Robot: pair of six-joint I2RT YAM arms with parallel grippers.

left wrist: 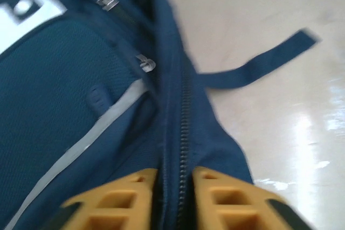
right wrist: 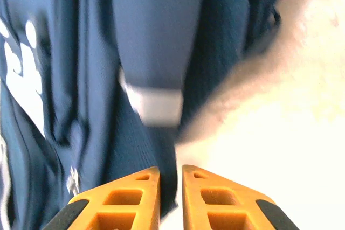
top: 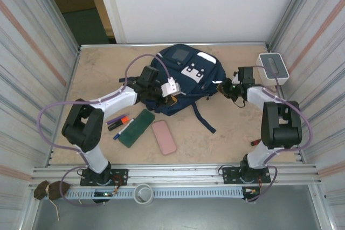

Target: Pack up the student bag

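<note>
Left gripper (left wrist: pixel 175 200), at the bottom of the left wrist view, is part open at the zip (left wrist: pixel 180 133) seam of the one navy bag (left wrist: pixel 64 106), with a yellow finger (left wrist: pixel 124 200) on either side of the fabric. Right gripper (right wrist: pixel 171 197), low in its own blurred view, has its fingers nearly together on an edge of the bag (right wrist: pixel 156 36).

From above, the left gripper (top: pixel 163 98) sits on the bag's lower left edge and the right gripper (top: pixel 225 86) on its right edge. The bag (top: pixel 180 71) lies flat in the upper middle of the table (top: pixel 97 74), and a loose strap (top: pixel 204 116) trails toward the lower right.

Lower left of the bag lie three pens (top: pixel 118 123), one green case (top: pixel 137 127) and one pink case (top: pixel 164 137), the pens just below the left forearm. One white-grey box (top: pixel 273 67) stands at upper right, just beyond the right arm. Two arms reach inward from the bottom edge, with their elbows bent outward.
</note>
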